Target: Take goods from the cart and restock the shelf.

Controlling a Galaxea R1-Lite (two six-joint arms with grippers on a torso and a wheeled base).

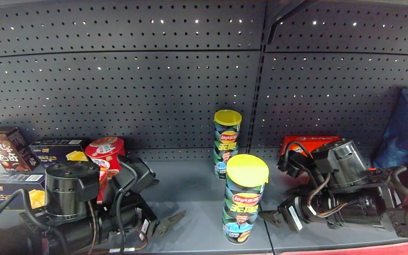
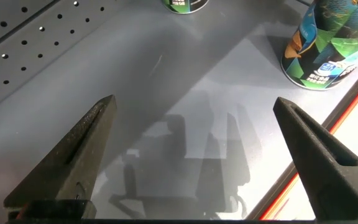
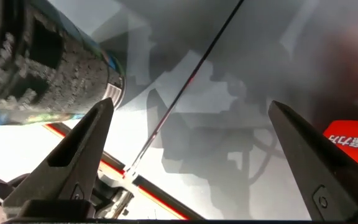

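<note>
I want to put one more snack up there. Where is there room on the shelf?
The big bare patch of shelf lies between the red tub and the back chip can. The left end is crowded with boxes; the right end holds a red box and blue bag.

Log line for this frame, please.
left hand: open, empty | right hand: open, beside front chip can | can: upright on shelf

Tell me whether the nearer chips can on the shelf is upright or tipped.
Upright. The nearer chips can stands on its base on the shelf, with its yellow lid on top.
</note>
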